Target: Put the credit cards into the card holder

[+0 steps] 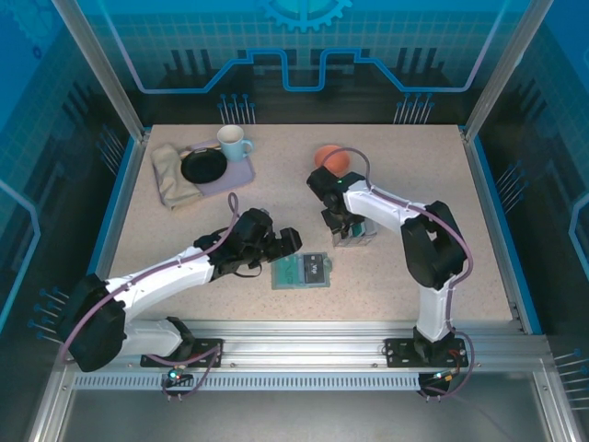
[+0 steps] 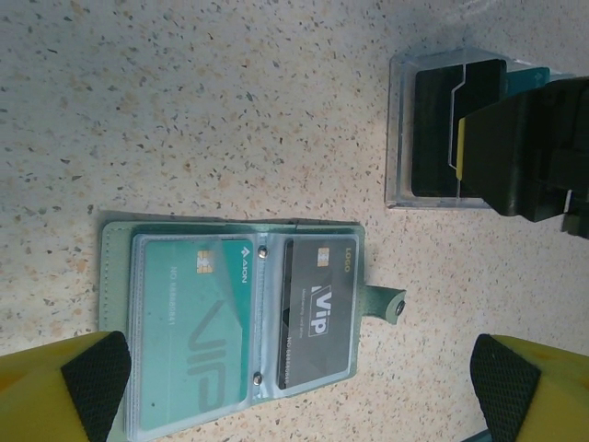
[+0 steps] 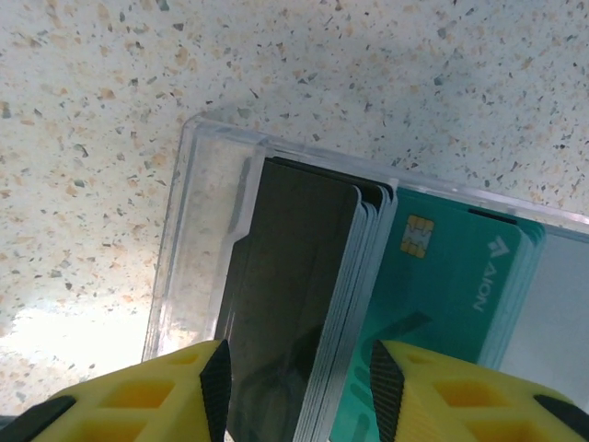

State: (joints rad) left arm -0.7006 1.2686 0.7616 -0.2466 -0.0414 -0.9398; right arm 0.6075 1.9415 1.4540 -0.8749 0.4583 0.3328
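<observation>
Found the card holder [image 2: 115, 295] lying open and flat on the speckled table [image 2: 184, 110], with its tab [image 2: 386, 305] pointing toward the clear plastic box [image 2: 398, 138]. Noted a teal-green card [image 2: 193, 322] in one clear pocket and a dark VIP card [image 2: 317, 313] in the other.

Recorded the left gripper [image 2: 299, 391] over the holder's far edge, jaws spread to full width and gripping nothing. Placed one pad [image 2: 92, 382] over the holder's outer border and the other well out past the tab side. Could not tell whether either pad touched the table.

Recorded the right gripper [image 3: 299, 387] down at the box, jaws about half closed and straddling the stack of dark cards [image 3: 294, 276] standing inside. Could not tell whether the pads pressed on the stack. Saw teal-green cards [image 3: 442, 276] packed just beside that stack, against one finger, and the box wall close beside the other.

In the top view, placed the box just beyond the holder, near but apart. Logged an orange ball [image 1: 331, 158] behind the right arm, and a mug [image 1: 234, 142], black plate [image 1: 203, 167], lilac tray [image 1: 237, 173] and folded cloth [image 1: 170, 177] well apart at the far left.
</observation>
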